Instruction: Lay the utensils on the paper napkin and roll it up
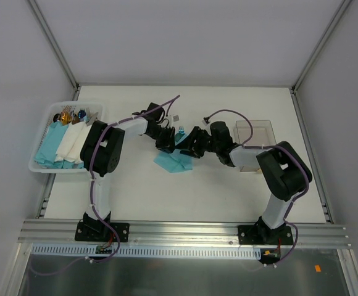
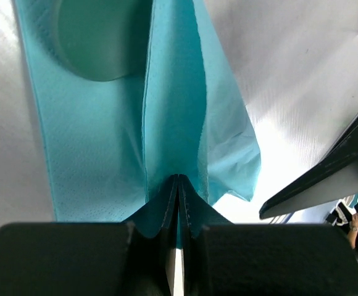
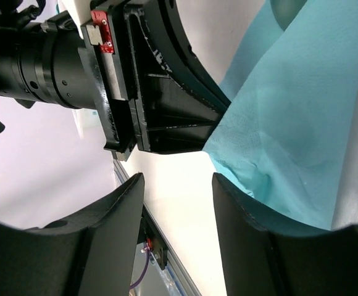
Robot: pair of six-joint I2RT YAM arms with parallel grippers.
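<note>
The teal paper napkin (image 1: 173,161) lies partly folded at mid-table. My left gripper (image 1: 166,142) is shut on a raised fold of the napkin (image 2: 105,142), its jaws pressed together on the paper (image 2: 178,180). A teal spoon bowl (image 2: 102,43) lies on the napkin ahead of the jaws. A teal utensil end (image 1: 181,131) sticks out between the grippers. My right gripper (image 1: 194,147) is open and empty (image 3: 179,203), beside the napkin's edge (image 3: 302,123) and facing the left gripper (image 3: 160,92). The other utensils are hidden.
A white basket (image 1: 43,165) at the left holds teal and white napkin bundles (image 1: 62,142) and small items. A clear plastic box (image 1: 256,132) stands at the right, behind the right arm. The table's metal rail (image 1: 185,231) runs along the near edge.
</note>
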